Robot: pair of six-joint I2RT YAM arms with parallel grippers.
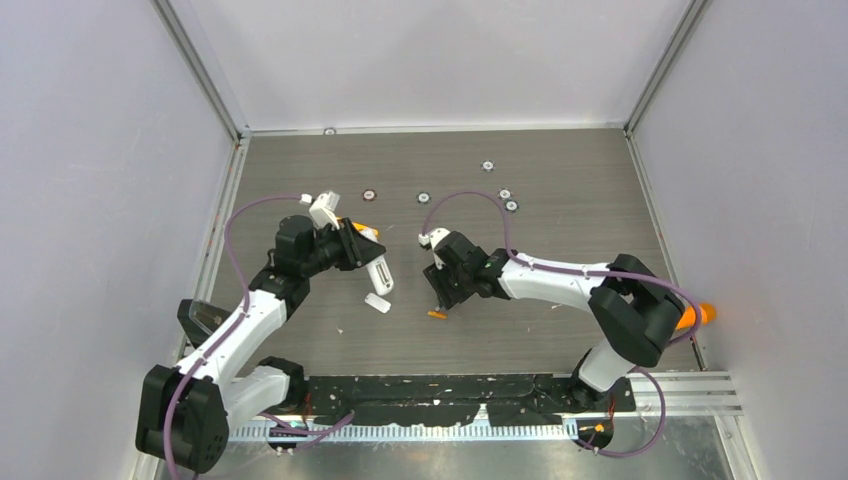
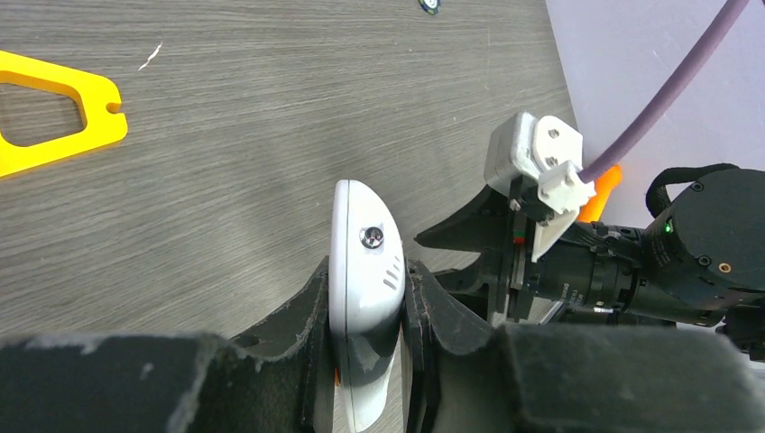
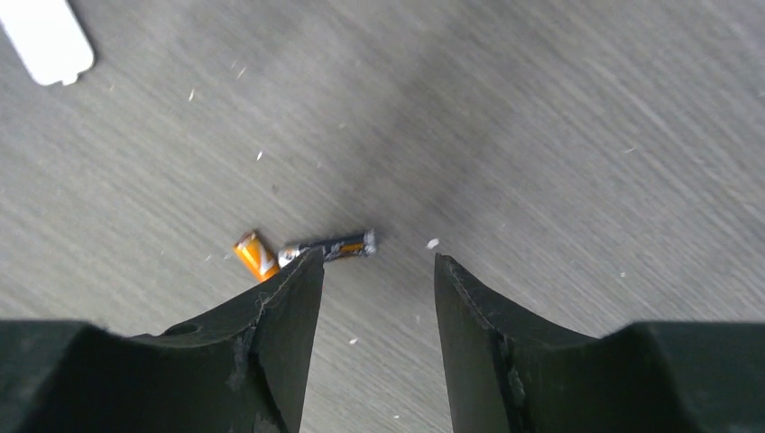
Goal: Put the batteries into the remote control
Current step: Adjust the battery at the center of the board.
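- The left gripper (image 2: 365, 275) is pinching the remote control (image 2: 359, 225). Its black fingers are pressing on both sides of the slim white bar, and the bar's rounded end is sticking out past the fingertips.
- The right gripper (image 3: 379, 262) is hovering low over the grey wood-grain table (image 1: 560, 200) with its fingers spread apart, gripping nothing.
- The batteries are lying on the table just beside each other. The orange battery (image 3: 255, 254) is sitting at one end of the dark battery (image 3: 332, 244).
- Part of the dark battery is disappearing behind one right fingertip.
- A small white tab (image 3: 47, 38) is lying well apart from the batteries.
- A flat orange triangle (image 2: 54, 108) is lying on the table.
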